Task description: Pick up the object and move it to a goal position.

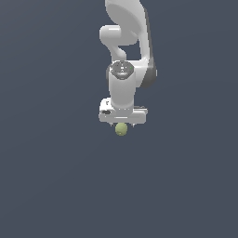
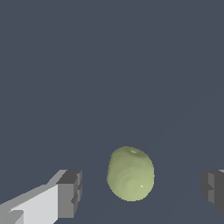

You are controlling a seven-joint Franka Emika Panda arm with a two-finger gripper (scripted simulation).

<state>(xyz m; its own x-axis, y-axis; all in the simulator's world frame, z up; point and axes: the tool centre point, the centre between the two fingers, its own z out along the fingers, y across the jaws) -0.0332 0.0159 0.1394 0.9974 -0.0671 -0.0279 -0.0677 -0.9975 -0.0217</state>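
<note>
directly beneath my hand (image 2: pixel 140 188) sits the object (image 2: pixel 131 173), a small yellow-green ball resting on the dark surface (image 2: pixel 109 65). in the exterior view the ball (image 1: pixel 121 129) shows just under the white body of my hand (image 1: pixel 122 123). my fingers (image 2: pixel 70 192) are spread wide, one on each side of the ball with a clear gap to both, so nothing is gripped. i judge i am placed this way to straddle it before closing. no goal marker is visible, so the lift and carry are not yet done.
</note>
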